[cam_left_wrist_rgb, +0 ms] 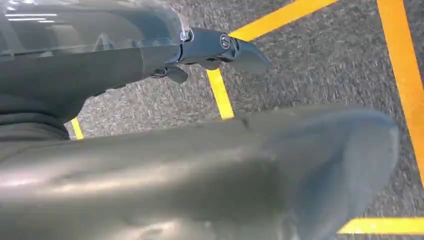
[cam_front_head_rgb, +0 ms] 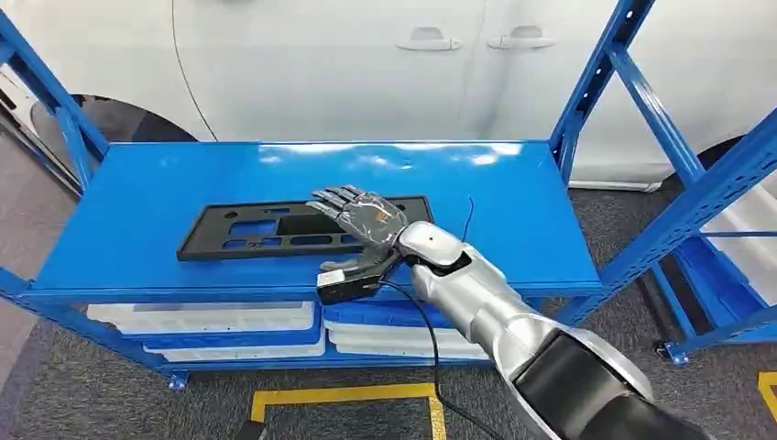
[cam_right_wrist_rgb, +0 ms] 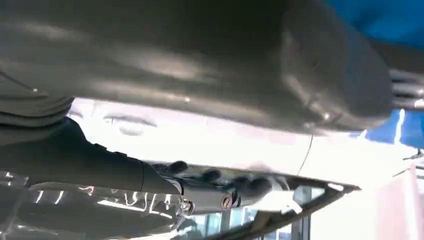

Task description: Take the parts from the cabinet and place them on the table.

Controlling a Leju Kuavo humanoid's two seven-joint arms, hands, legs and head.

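Head view, nearest first: the right arm [cam_front_head_rgb: 513, 321] reaches up from the lower right, and the right hand [cam_front_head_rgb: 359, 215] lies flat with its fingers stretched out over the right end of a black panel [cam_front_head_rgb: 247, 231]. The fingers are above the panel; the hand is open and does not grip the part. The right wrist view shows the dark fingers [cam_right_wrist_rgb: 240, 185] in the air against the white car.

The panel lies flat on the top shelf [cam_front_head_rgb: 137, 192] of the blue rack, towards its front and a little left of centre. Its long axis runs side to side along the shelf, its ends pointing left and right, the right end slightly further back.

My judgement: the task is at its start. The part has not left the shelf; lifting, carrying and setting down remain.

The left hand [cam_left_wrist_rgb: 200, 47] hangs over the grey floor, fingers straight, holding nothing.

Beyond the rack stands a white car [cam_front_head_rgb: 385, 64].
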